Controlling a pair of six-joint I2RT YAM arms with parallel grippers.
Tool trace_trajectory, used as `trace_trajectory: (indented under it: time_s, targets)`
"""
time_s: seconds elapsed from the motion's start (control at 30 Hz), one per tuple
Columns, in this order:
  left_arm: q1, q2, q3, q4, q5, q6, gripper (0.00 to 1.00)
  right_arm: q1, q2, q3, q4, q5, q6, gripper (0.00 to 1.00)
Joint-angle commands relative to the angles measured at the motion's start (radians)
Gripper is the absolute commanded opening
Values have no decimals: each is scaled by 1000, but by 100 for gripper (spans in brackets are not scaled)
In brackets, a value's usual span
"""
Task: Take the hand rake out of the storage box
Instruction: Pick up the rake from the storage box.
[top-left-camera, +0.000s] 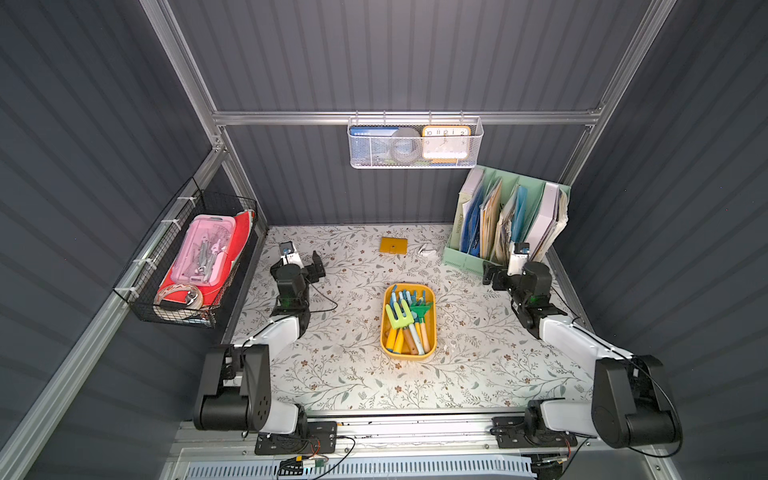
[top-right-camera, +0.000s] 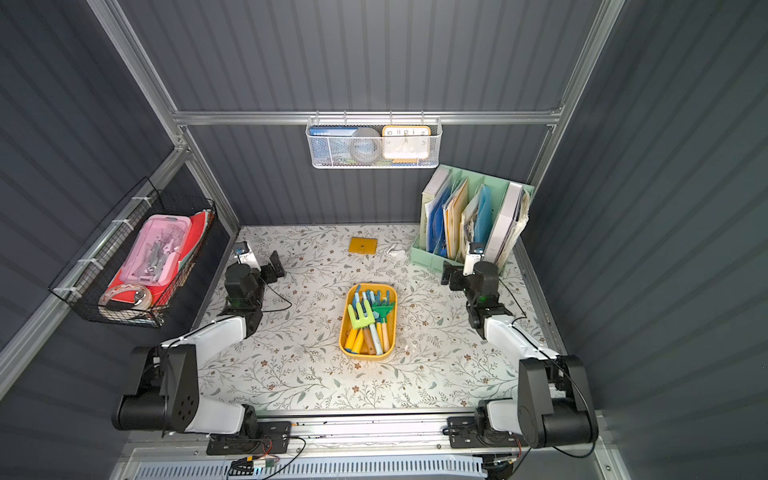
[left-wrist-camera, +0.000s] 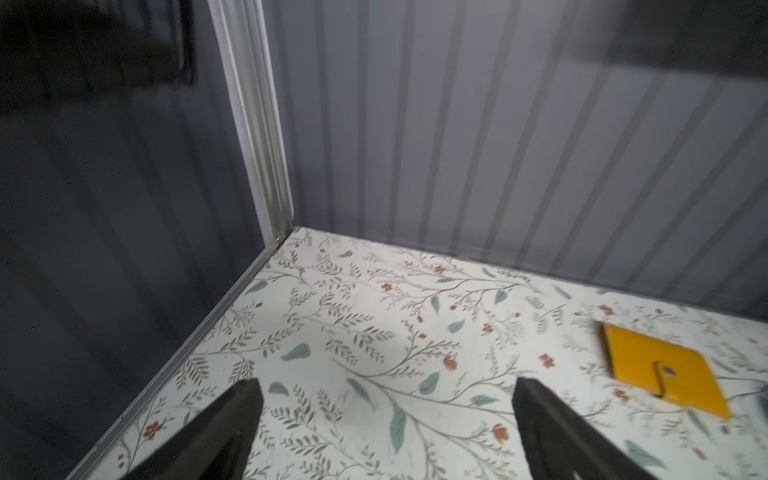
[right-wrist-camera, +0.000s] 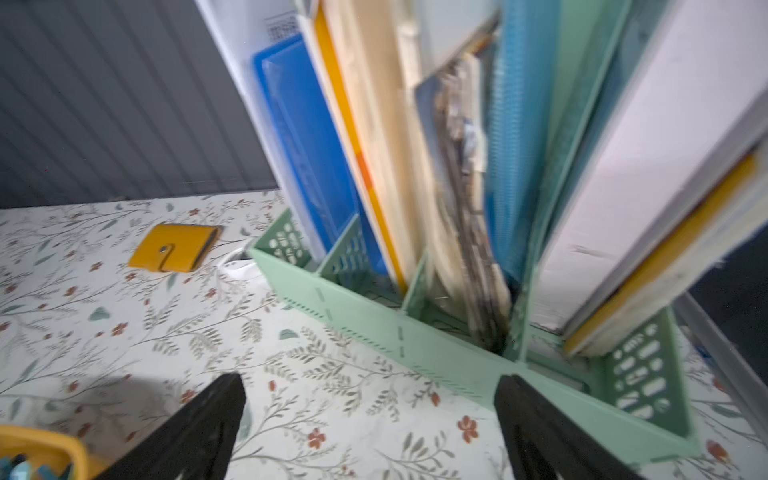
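Left fingers (left-wrist-camera: 224, 428): spread wide, empty, over bare counter (left-wrist-camera: 374, 332) near the corner rail (left-wrist-camera: 257, 145).
Right fingers (right-wrist-camera: 199, 424): spread wide, empty, near the file organiser (right-wrist-camera: 374, 328) front edge.
Hand rake (top-left-camera: 420, 311): inside the storage box (top-left-camera: 409, 356), mid-counter, open room all round, well apart from both.

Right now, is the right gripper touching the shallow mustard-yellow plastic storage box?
Apart. In both top views the right gripper hangs near the mint-green plastic file organiser, with bare floral tabletop between it and the storage box.
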Motion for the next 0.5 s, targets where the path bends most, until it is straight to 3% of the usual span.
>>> trace_trajectory:
  time_s: [0.0, 0.1, 0.23, 0.47]
  targets:
    - [18, -17, 132, -363, -124, -212, 100, 73, -36, 69, -369, 46, 24, 99]
    - [31, 34, 221, -511, -50, -246, 100, 168, -91, 104, -485, 61, 50, 99]
    - [11, 70, 302, -645, -45, -288, 100, 300, -147, 170, -653, 71, 141, 96]
    - [-65, 22, 283, -762, -62, -374, 100, 581, -38, 278, -915, 142, 296, 91]
